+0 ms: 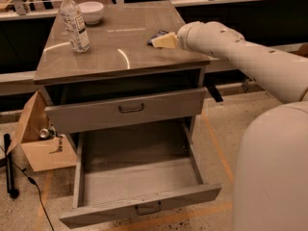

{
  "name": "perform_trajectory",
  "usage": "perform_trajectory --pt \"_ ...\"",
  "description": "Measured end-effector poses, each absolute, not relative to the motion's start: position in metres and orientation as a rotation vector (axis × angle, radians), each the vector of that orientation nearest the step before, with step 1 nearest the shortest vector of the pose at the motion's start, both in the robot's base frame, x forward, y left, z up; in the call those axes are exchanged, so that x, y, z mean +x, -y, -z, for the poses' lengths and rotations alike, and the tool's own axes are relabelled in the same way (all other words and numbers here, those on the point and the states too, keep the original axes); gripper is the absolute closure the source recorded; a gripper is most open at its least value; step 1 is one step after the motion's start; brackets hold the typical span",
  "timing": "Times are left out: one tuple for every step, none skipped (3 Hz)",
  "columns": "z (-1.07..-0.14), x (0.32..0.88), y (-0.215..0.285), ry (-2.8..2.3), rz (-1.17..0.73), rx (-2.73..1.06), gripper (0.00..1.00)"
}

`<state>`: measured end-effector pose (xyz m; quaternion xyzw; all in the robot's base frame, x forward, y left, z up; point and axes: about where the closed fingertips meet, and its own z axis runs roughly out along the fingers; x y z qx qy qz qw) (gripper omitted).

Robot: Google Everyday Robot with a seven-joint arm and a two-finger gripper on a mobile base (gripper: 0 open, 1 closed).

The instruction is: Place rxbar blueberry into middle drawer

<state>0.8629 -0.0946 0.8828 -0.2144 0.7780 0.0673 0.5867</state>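
End effector [162, 40] at the snack bar [156, 34], far right on the worktop [120, 57]; we cannot tell its grip.

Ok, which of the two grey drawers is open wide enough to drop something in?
The lower one, the middle drawer, pulled far out, floor showing; the drawer above barely sticks out. The gripper is over the tabletop by the rxbar blueberry.

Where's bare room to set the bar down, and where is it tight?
The wide grey bottom drawer stands open, its whole floor bare between its walls. The grey cabinet top is free in front, between the clear water bottle and the gripper, which sits at the right edge by the dark-wrapped snack bar. Crowded only back left: bottle and white bowl.
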Motion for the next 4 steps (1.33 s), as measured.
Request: perform_trajectory --pt "-0.881 0.872 0.085 -1.811 -0.182 -0.493 0.0" --pt "-0.877 0.881 0.07 -1.804 -0.217 -0.493 0.0" --pt "-0.872 0.89 0.056 -1.8 -0.252 -0.492 0.0" --pt "-0.863 0.902 0.047 -1.796 -0.264 -0.494 0.0"
